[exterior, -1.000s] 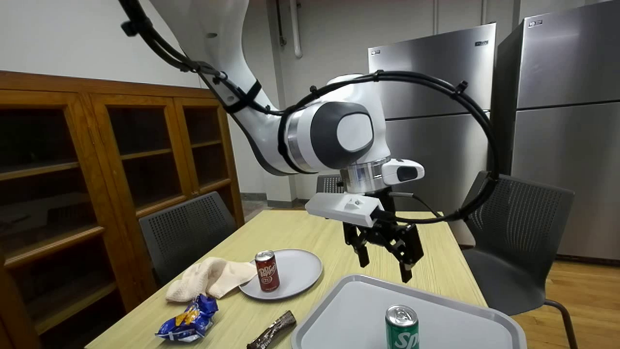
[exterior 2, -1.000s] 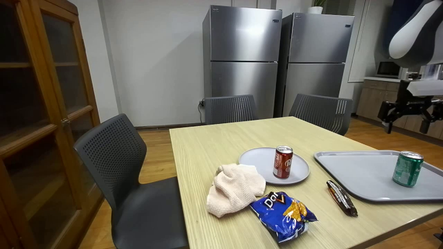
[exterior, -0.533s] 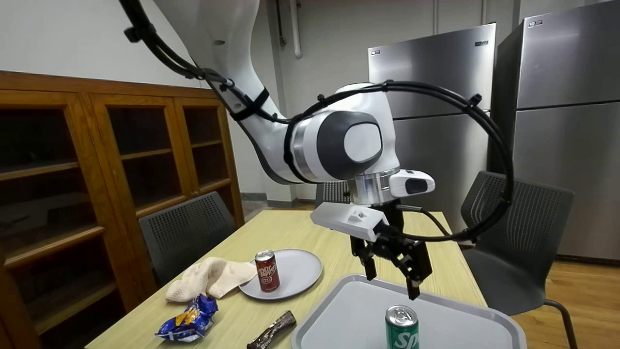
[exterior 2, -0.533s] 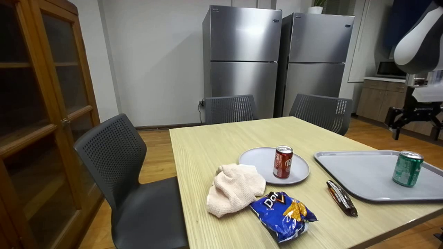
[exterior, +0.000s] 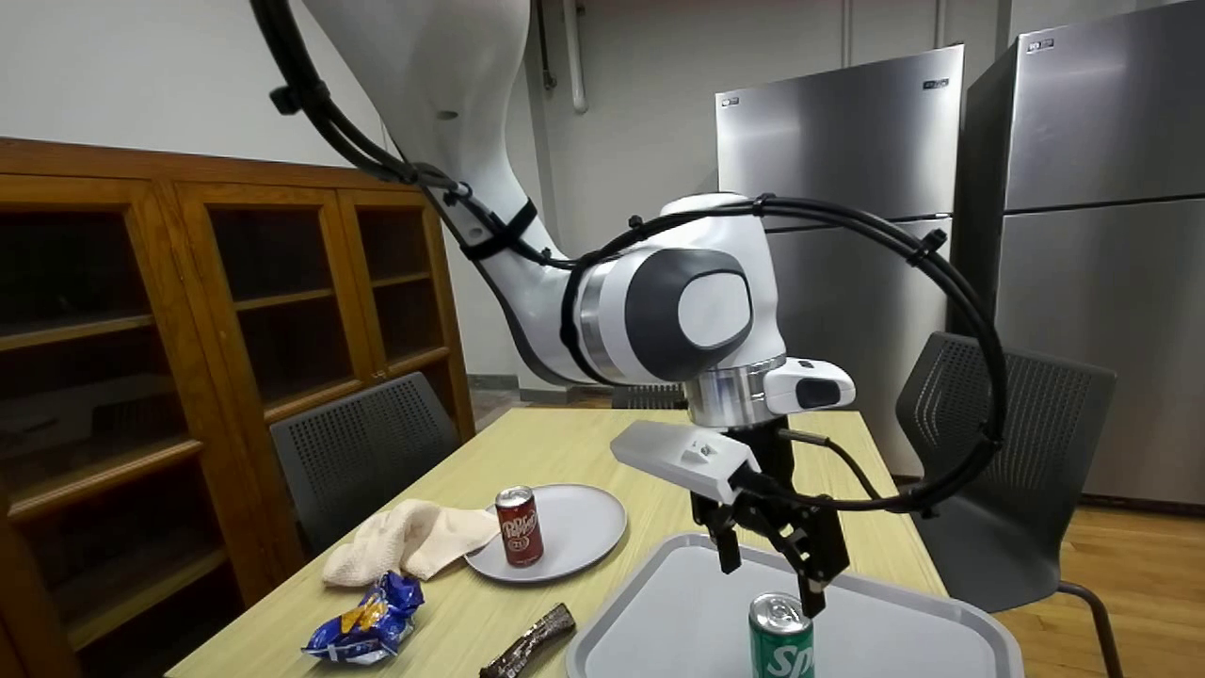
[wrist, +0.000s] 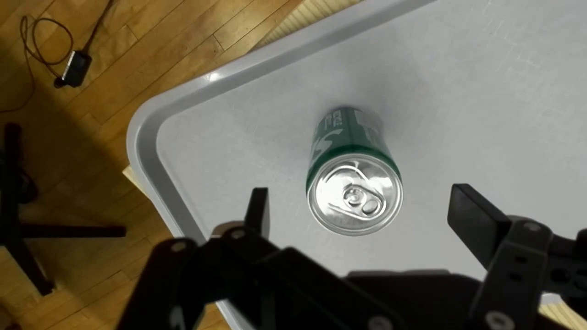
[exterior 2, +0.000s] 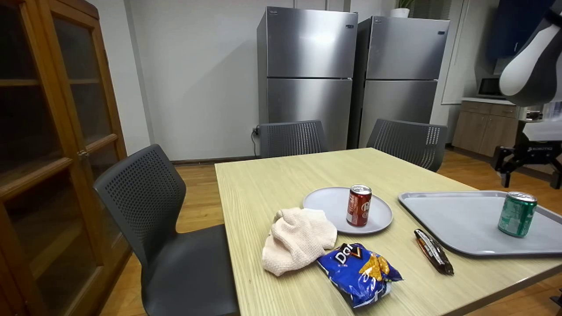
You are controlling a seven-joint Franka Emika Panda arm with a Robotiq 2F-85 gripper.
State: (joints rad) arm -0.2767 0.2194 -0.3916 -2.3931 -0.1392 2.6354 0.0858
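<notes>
My gripper [exterior: 772, 581] is open and empty above the grey tray. It also shows at the right edge of an exterior view [exterior 2: 530, 180]. A green Sprite can [exterior: 781, 640] stands upright on the grey tray [exterior: 678, 612]; both show in an exterior view too, the can [exterior 2: 518, 215] and the tray [exterior 2: 448, 219]. In the wrist view the silver top of the can [wrist: 353, 183] lies between the two spread fingertips of the gripper [wrist: 362, 206], with a gap on each side. The fingertips do not touch the can.
A red Dr Pepper can [exterior: 520, 527] stands on a grey plate [exterior: 584, 527]. A cream cloth [exterior 2: 298, 241], a blue Doritos bag [exterior 2: 360, 274] and a dark wrapped bar [exterior 2: 433, 251] lie on the table [exterior 2: 263, 184]. Dark chairs [exterior 2: 162, 228] stand around it.
The arm and open gripper have moved down and, in an exterior view, slightly right, closer to the green can. The cans, tray and other objects have not moved.
</notes>
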